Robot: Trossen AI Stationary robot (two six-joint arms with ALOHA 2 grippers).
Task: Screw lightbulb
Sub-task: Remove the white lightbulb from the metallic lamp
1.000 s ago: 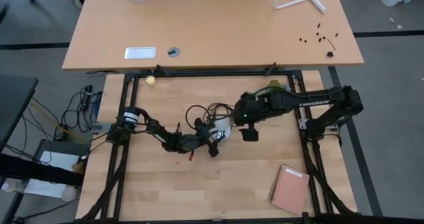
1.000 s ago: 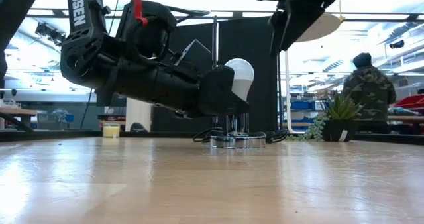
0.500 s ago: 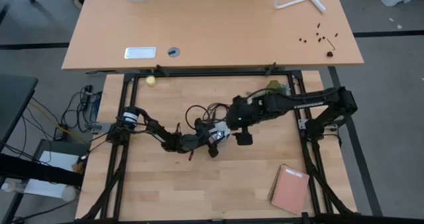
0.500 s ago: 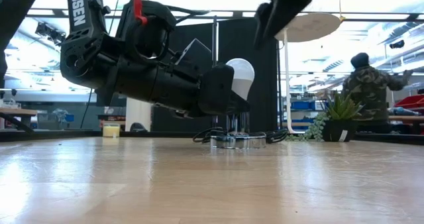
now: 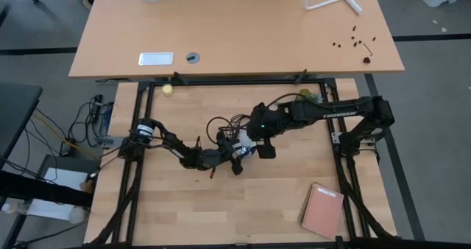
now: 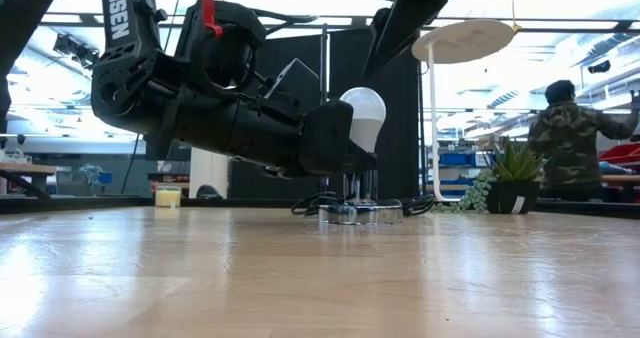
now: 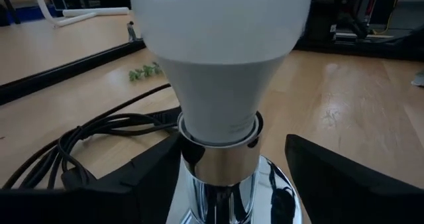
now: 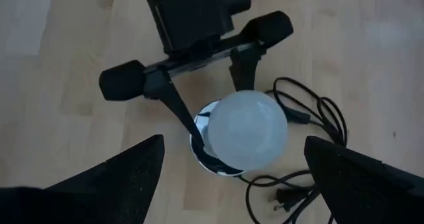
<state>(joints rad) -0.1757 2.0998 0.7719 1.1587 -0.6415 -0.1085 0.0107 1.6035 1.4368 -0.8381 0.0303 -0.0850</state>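
Observation:
The white lightbulb (image 6: pixel 362 113) stands upright with its screw base in the round silver socket (image 6: pixel 360 213), which rests on the wooden table near its middle. My left gripper (image 7: pixel 228 151) lies level and open, coming from the table's left. Its two fingers stand on either side of the socket's chrome neck (image 7: pixel 215 168), just under the bulb (image 7: pixel 218 52). My right gripper (image 8: pixel 233 143) hangs open well above the bulb (image 8: pixel 248 128), slanting down from the table's right, with nothing between its fingers. My left gripper's one finger (image 7: pixel 149 177) lies close against the socket's neck, and I cannot tell whether it touches it. The other finger (image 7: pixel 324 168) stands clear of the neck with a gap. The bulb itself is not held.
The socket's black cord (image 5: pixel 224 124) lies coiled on the far side of the socket. A pink notebook (image 5: pixel 321 211) lies at the near right, and a small yellowish cylinder (image 5: pixel 168 90) at the far left. A person (image 6: pixel 570 128) stands in the room behind.
My right gripper has moved toward the table's left, high up, until it hangs over the lightbulb, and it has tipped a little. It has stayed open. The bulb and socket have not moved.

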